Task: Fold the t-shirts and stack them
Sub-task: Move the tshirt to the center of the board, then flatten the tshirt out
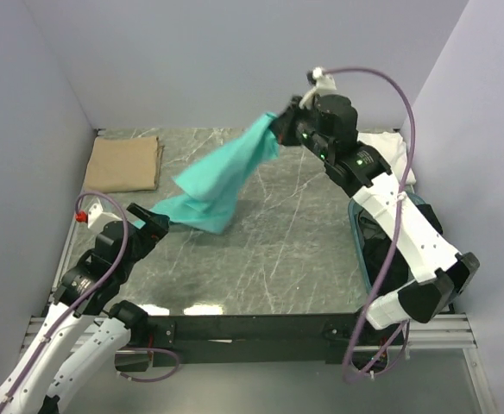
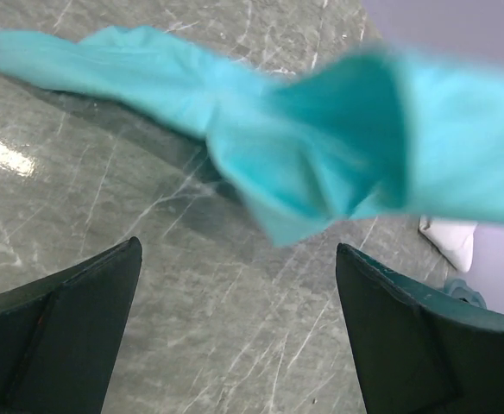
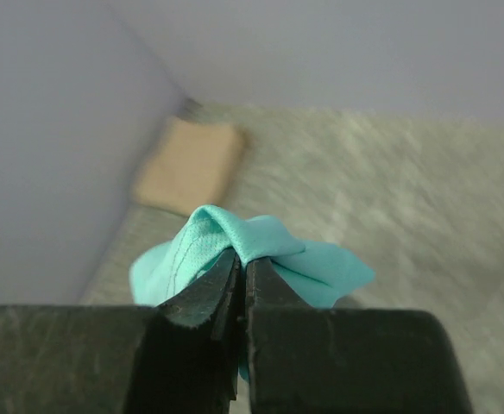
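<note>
Dangling teal t-shirt (image 1: 222, 177) in right pincer (image 3: 242, 263)

Right tool (image 3: 242, 261) high, jaws together; left tool (image 2: 239, 247) low, jaws apart

3 tees: 1 teal tee (image 1: 222, 177), 1 tan tee (image 1: 124, 164) at 10 o'clock, 1 white tee (image 1: 383, 145) at 2. 1 tub (image 1: 355, 237). 2 arms (image 1: 407, 224).
</note>
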Available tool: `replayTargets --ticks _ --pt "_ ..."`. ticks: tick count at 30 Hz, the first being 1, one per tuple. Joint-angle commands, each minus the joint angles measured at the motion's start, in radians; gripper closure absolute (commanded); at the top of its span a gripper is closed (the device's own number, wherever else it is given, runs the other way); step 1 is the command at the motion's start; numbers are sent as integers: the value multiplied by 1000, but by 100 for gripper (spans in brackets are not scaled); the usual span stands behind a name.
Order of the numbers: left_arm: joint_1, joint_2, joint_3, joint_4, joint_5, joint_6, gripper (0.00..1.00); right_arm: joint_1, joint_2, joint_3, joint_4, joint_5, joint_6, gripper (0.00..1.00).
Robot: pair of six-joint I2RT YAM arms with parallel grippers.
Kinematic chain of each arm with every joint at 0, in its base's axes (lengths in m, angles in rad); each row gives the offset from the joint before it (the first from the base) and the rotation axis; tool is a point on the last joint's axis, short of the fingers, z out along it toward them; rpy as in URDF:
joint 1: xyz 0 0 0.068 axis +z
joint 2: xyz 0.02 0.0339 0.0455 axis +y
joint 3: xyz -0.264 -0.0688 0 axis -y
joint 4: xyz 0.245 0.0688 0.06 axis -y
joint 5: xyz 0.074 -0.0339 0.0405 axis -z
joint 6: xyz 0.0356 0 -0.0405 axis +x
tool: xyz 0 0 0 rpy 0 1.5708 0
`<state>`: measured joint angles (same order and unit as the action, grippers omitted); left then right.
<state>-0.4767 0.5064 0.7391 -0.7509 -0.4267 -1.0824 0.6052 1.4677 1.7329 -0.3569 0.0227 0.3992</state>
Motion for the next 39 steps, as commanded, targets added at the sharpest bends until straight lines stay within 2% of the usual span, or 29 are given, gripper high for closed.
replayTargets --ticks 1,2,3,5,6,7,8,10,13,16,19,20,22,23,24,26,27,31,35,39 --pt "0 15 3 -16 -33 -31 1 -174 -29 -218 -4 -19 93 100" --pt "0 24 -1 -15 -30 -37 1 -208 -15 -305 -7 -42 104 100" --pt "-2 46 -4 -13 -29 -42 1 -263 -6 -343 -7 -47 99 94" --pt "0 73 -13 -13 -29 -60 1 -286 25 -409 -23 -18 77 79" --pt "-2 105 -15 -15 -27 -66 1 -292 34 -420 -31 55 67 43" --pt "0 124 -17 -13 -26 -74 1 -292 48 -421 -57 87 58 26" --pt "-2 142 -20 -13 -24 -83 1 -291 52 -417 -69 103 43 15" --pt "0 199 -21 -4 -18 -86 1 -289 45 -409 -80 126 35 13" --pt "0 263 -24 -8 -46 -117 1 -289 -24 -427 -51 83 35 11" --pt "6 307 -30 -4 -79 -145 1 -243 -157 -533 60 25 27 11" --pt "55 337 -52 66 -37 -126 1 -75 -179 -569 81 74 -19 10" --pt "79 346 -67 91 -15 -88 1 18 -164 -562 69 92 -20 10" --pt "179 379 -89 149 32 -53 1 102 -98 -549 52 100 6 10" --pt "220 408 -108 204 111 -10 1 138 -69 -544 55 105 24 10" --pt "296 425 -118 231 147 10 1 225 -40 -539 56 149 27 10" --pt "381 481 -136 289 242 56 1 295 77 -491 41 181 26 10" --pt "394 503 -141 306 259 62 1 347 121 -461 26 207 30 11" --pt "423 602 -147 372 285 81 6 404 355 -284 -71 220 61 16" --pt "440 694 -147 403 276 90 13 423 488 -199 -99 244 75 17" --pt "443 754 -149 421 272 98 16 429 583 -150 -120 263 87 18"
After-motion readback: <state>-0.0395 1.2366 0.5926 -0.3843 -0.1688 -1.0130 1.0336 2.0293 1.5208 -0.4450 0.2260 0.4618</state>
